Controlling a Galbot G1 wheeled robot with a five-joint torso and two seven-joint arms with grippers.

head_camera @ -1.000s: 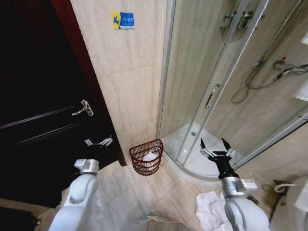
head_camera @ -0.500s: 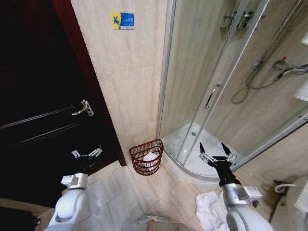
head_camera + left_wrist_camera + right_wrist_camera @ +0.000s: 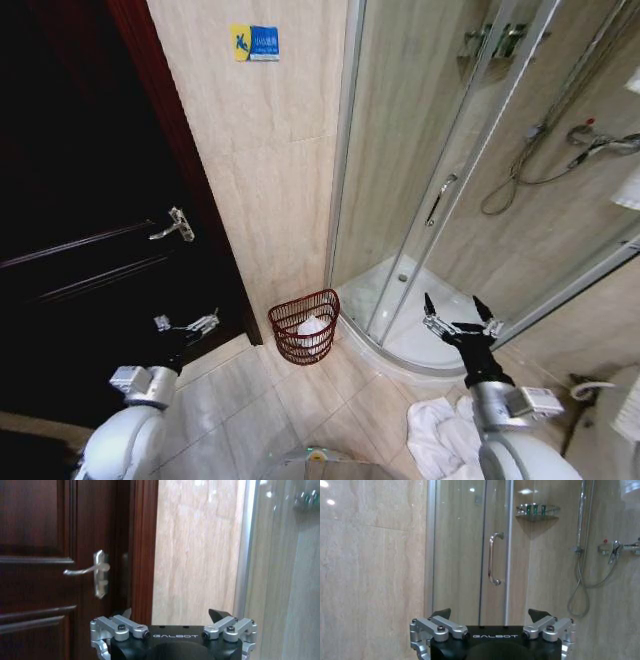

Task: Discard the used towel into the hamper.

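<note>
The hamper [image 3: 303,327], a small round reddish-brown wire basket, stands on the floor against the tiled wall beside the shower base, with a white cloth [image 3: 313,325] lying inside it. A crumpled white towel [image 3: 436,438] lies on the floor at the lower right, just beside my right arm. My right gripper [image 3: 458,312] is open and empty, raised above that towel and pointing at the shower door [image 3: 492,558]. My left gripper [image 3: 187,326] is open and empty too, held in front of the dark door, left of the hamper. Both wrist views show spread, empty fingertips [image 3: 220,613] [image 3: 539,613].
A dark wooden door [image 3: 90,230] with a metal lever handle [image 3: 95,570] is at the left. The curved glass shower enclosure [image 3: 470,180] and its white base [image 3: 420,335] take up the right. Beige floor tiles lie between my arms.
My left arm has drawn back to the left, its gripper still in front of the door. The right gripper has shifted slightly right. Hamper and towel have not moved.
</note>
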